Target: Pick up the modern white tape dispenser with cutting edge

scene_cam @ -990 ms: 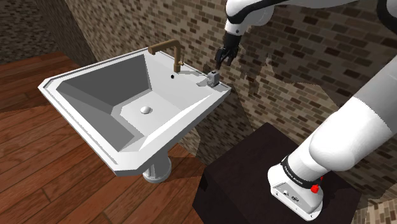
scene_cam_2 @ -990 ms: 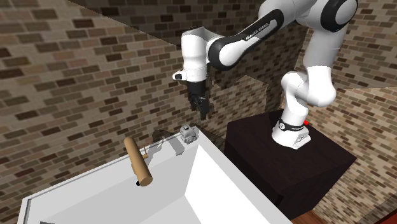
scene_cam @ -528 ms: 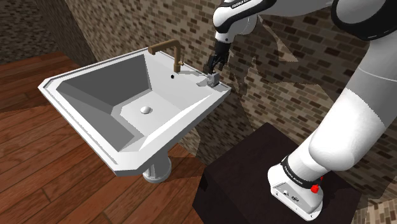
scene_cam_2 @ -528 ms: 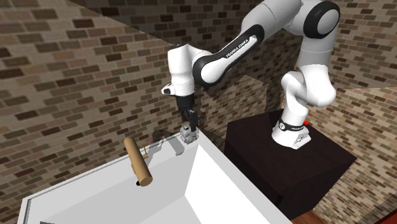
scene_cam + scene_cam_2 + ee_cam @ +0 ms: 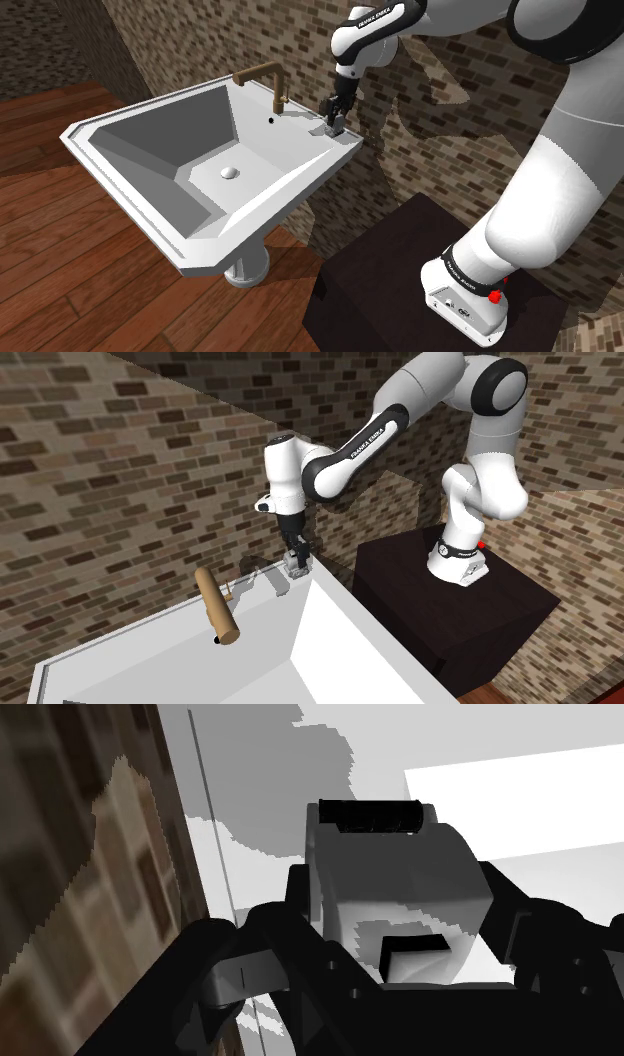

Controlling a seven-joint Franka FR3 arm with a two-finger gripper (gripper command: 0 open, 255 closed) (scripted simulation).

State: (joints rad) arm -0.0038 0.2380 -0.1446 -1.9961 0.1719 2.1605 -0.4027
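The sink (image 5: pixel 290 195) has a white rim and a basin shaded in flat greys. The faucet (image 5: pixel 262 75) is bronze-brown. The tape dispenser (image 5: pixel 400 894) is light grey to white, with a black roller at the end away from the end effector (image 5: pixel 335 118) and a black angular mark on the face nearest it. The end effector is black with grey finger pads. The arm (image 5: pixel 570 190) is white with dark grey-black joints and white lettering on a black strip on one link. A red button (image 5: pixel 497 296) marks its base. The stand (image 5: pixel 400 270) is very dark brown. The wall (image 5: pixel 470 80) carries a brick pattern in mixed browns and tans. The floor (image 5: pixel 60 270) is reddish-brown wood planking with visible grain.
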